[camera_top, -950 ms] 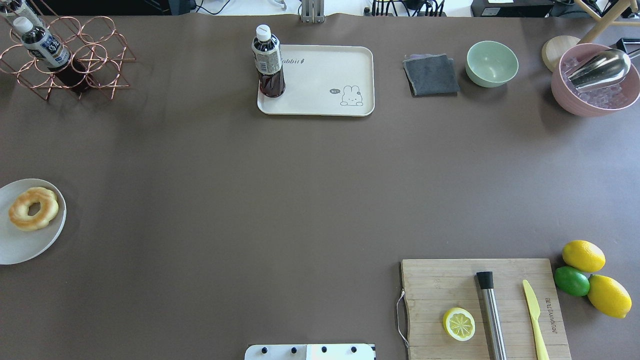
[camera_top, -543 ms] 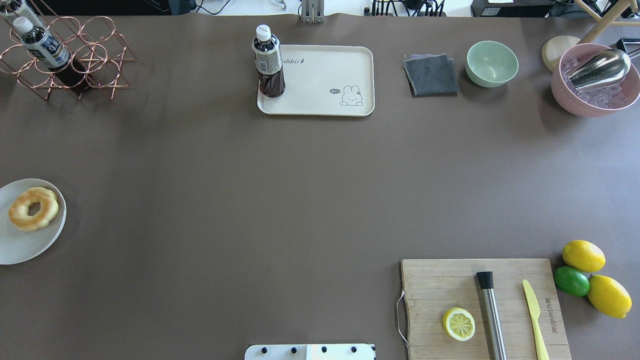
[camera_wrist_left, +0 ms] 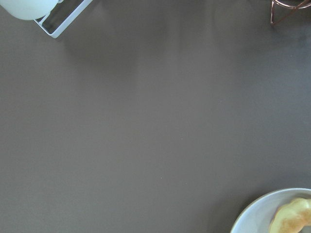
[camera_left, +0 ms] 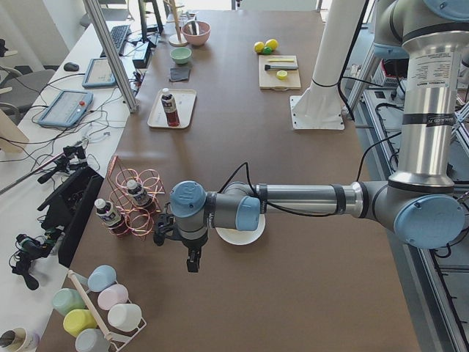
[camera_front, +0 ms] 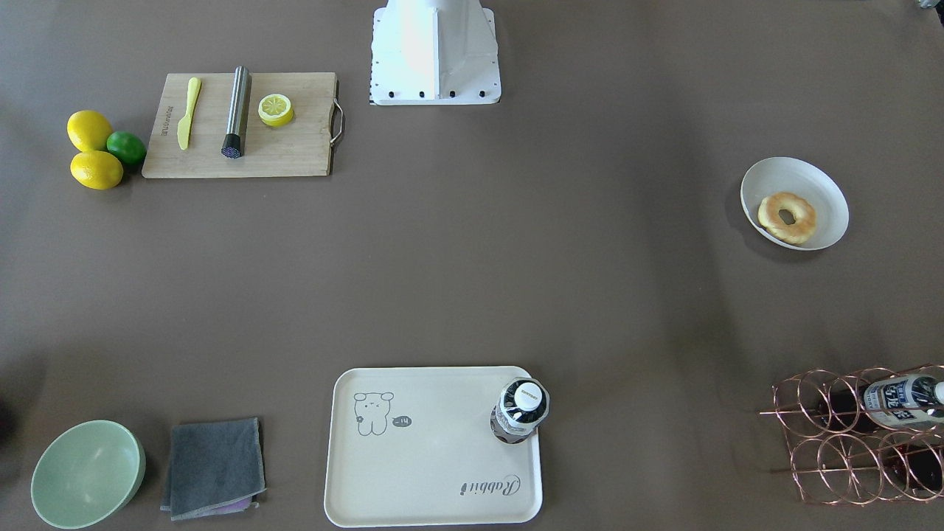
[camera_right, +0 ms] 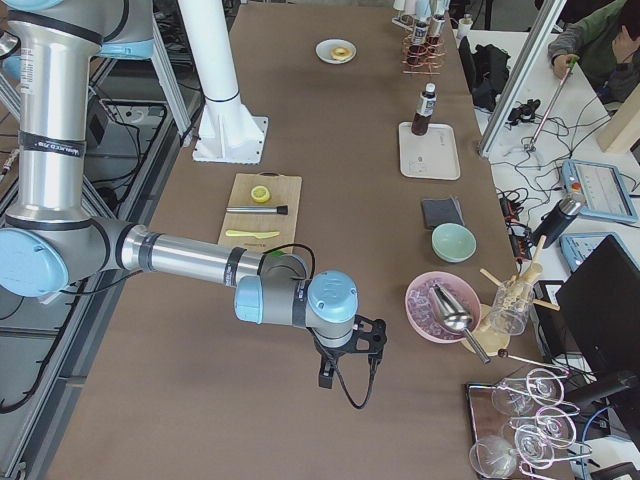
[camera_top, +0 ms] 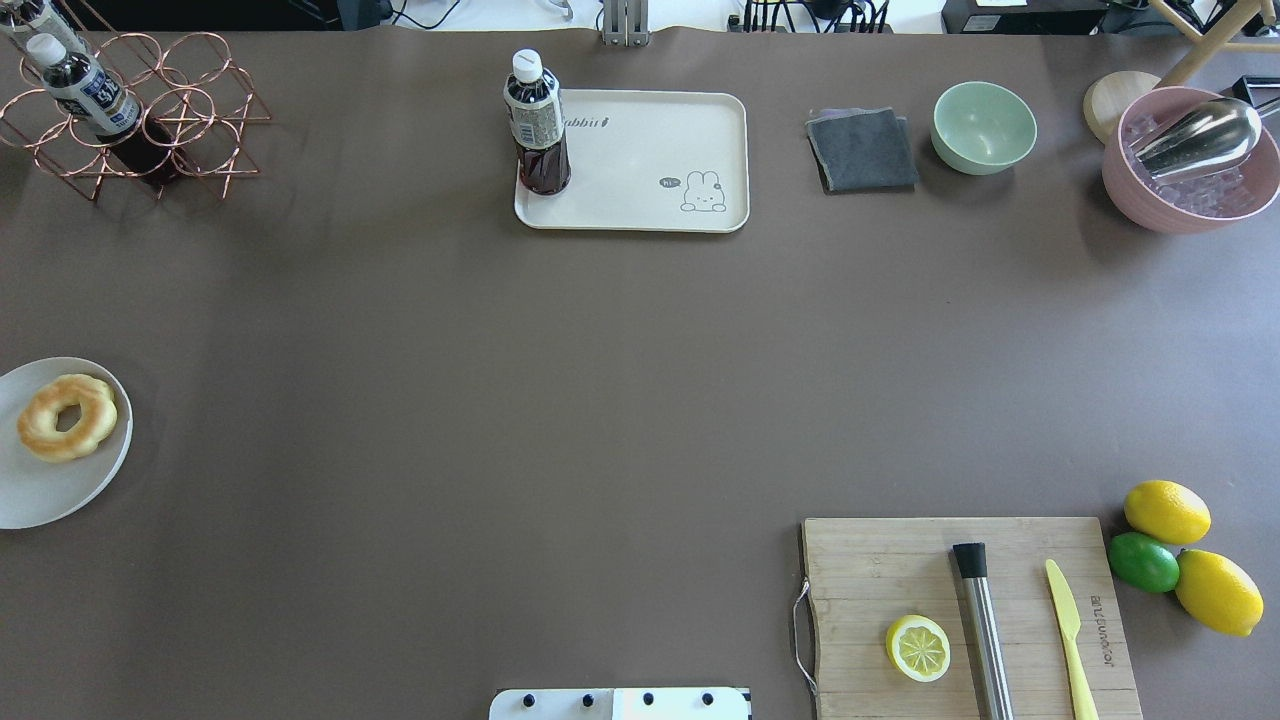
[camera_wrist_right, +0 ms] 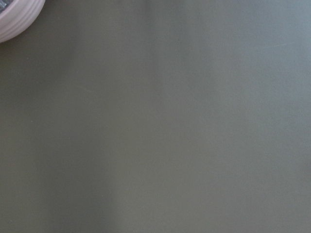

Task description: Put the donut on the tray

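The golden-yellow ring donut point(camera_top: 67, 417) lies on a round white shallow bowl point(camera_top: 40, 495) at the table's left edge; it also shows in the front view point(camera_front: 787, 217) and at the bottom right corner of the left wrist view point(camera_wrist_left: 293, 218). The cream tray point(camera_top: 650, 150) with the cartoon drawing is at the far middle, with a dark drink bottle point(camera_top: 537, 125) standing on its left end. My left gripper point(camera_left: 192, 261) hangs over the table just beside the bowl; I cannot tell if it is open. My right gripper point(camera_right: 345, 372) hangs near the pink bowl; I cannot tell its state.
A copper wire rack point(camera_top: 140, 115) with bottles stands far left. A grey cloth point(camera_top: 862, 150), a green bowl point(camera_top: 984, 127) and a pink bowl of ice point(camera_top: 1190, 160) are far right. A cutting board point(camera_top: 960, 610) with lemon half, muddler and knife is near right, lemons and lime point(camera_top: 1180, 555) beside it.
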Tool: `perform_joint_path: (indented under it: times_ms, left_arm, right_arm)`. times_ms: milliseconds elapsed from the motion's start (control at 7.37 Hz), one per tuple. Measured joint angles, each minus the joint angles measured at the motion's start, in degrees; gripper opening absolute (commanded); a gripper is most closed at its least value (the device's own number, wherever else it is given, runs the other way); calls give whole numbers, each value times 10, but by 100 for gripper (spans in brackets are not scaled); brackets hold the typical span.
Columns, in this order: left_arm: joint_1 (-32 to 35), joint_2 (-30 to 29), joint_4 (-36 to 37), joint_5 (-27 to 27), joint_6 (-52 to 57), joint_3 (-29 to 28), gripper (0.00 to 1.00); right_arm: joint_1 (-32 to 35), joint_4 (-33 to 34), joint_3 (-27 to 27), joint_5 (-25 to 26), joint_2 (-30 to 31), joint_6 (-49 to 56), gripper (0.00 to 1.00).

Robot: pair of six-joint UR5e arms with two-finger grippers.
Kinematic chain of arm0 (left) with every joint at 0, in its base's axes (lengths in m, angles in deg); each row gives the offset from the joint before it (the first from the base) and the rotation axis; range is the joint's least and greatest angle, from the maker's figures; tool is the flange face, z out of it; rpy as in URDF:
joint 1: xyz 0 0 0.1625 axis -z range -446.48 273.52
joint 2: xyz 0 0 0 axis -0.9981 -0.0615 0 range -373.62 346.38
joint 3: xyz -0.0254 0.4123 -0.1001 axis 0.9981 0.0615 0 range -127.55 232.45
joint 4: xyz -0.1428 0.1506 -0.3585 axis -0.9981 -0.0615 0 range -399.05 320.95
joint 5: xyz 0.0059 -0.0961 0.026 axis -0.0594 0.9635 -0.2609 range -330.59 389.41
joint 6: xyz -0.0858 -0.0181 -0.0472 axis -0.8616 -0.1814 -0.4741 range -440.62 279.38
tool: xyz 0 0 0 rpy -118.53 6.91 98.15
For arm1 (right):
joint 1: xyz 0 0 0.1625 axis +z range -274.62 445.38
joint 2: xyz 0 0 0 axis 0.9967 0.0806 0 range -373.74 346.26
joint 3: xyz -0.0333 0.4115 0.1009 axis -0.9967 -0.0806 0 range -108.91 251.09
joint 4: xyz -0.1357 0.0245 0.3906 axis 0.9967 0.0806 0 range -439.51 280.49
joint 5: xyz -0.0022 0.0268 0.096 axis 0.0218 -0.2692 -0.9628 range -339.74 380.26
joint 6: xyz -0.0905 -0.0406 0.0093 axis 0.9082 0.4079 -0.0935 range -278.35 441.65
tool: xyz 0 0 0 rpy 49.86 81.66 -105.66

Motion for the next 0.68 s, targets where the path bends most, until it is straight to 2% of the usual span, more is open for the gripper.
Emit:
perform_joint_path:
  times_ms: [136, 407, 679]
  left_arm:
    - [0, 11, -41, 1, 0, -3, 98]
    - [0, 23, -133, 1, -19, -13, 98]
    - [-11, 28, -187, 9, -52, -20, 98]
  right_arm:
    - [5, 0, 8, -4, -1, 0, 100]
    - [9, -14, 38, -43, 0, 3, 100]
    - [9, -64, 53, -76, 8, 0, 100]
